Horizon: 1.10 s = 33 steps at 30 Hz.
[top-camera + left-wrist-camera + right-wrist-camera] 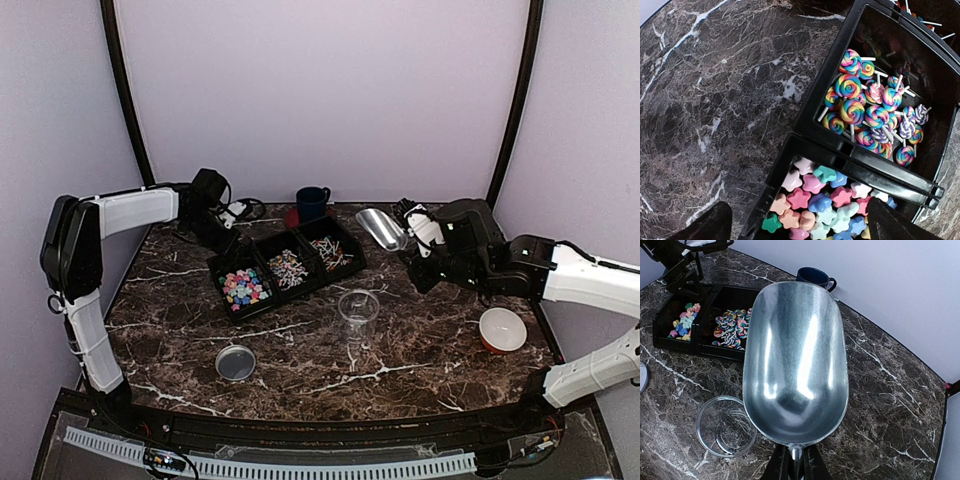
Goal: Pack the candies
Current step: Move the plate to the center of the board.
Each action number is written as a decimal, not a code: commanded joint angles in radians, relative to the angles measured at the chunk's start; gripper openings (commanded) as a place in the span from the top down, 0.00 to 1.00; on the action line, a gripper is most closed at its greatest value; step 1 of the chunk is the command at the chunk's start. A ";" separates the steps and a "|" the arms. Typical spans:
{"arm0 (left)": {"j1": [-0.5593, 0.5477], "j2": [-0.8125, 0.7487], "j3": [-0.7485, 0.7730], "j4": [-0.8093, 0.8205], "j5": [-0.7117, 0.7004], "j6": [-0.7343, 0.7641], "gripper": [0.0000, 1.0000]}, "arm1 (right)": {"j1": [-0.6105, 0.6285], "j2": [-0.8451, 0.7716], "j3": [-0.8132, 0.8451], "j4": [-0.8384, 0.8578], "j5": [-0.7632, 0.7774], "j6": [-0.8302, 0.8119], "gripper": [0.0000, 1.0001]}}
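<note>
Both arms are bolted at the near edge of the table (420, 370). The left arm is raised from its base at 7 o'clock, bent at the elbow and stretched level toward 11 o'clock. There the left gripper (222, 236) is held over the left end of three bins (812, 100), pointed down. Its fingers (705, 225) are spread wide and nothing is held between them. The right arm is brought in from 4 o'clock and folded toward 1 o'clock. The right gripper (796, 466) is pressed together on the handle of a scoop (795, 350), which is held off the table with its mouth turned toward the bins.

Nearest on the table, a lid (235, 362) is laid at 7 o'clock and a bowl (502, 330) at 4 o'clock. A cup (357, 306) is stood upright near the centre. Behind it the bins are set in a row at 11 o'clock, and the candies are kept in them: stars (815, 202) in the left bin, lollipops (865, 110) in the middle, sticks (330, 252) in the right. A mug (312, 203) is stood at 12 o'clock by the far edge.

The bowl and the arms' full reach are seen only from the top. The star shapes and lollipop swirls are made out clearly only in the left wrist view. The scoop's shiny inside and the grip on its handle are shown best in the right wrist view, where the cup is seen at 7 o'clock of the scoop.
</note>
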 commanded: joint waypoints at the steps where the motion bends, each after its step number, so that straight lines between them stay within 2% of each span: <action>1: 0.008 0.031 0.052 -0.041 0.018 0.049 0.08 | -0.007 -0.015 -0.009 0.046 -0.024 0.015 1.00; 10: 0.008 0.085 0.065 -0.043 0.022 0.078 0.26 | -0.007 -0.012 -0.006 0.043 -0.040 0.014 1.00; 14: 0.008 0.088 0.066 -0.053 0.050 0.071 0.37 | -0.007 -0.009 -0.007 0.045 -0.042 0.016 1.00; 17: 0.008 0.088 0.064 -0.068 0.065 0.061 0.51 | -0.007 -0.007 -0.007 0.046 -0.044 0.018 1.00; 18: 0.008 0.087 0.064 -0.072 0.068 0.057 0.53 | -0.007 -0.006 -0.006 0.046 -0.045 0.018 1.00; 33: -0.083 0.035 -0.026 -0.108 0.029 -0.032 0.63 | -0.006 0.020 0.032 0.028 -0.070 0.028 1.00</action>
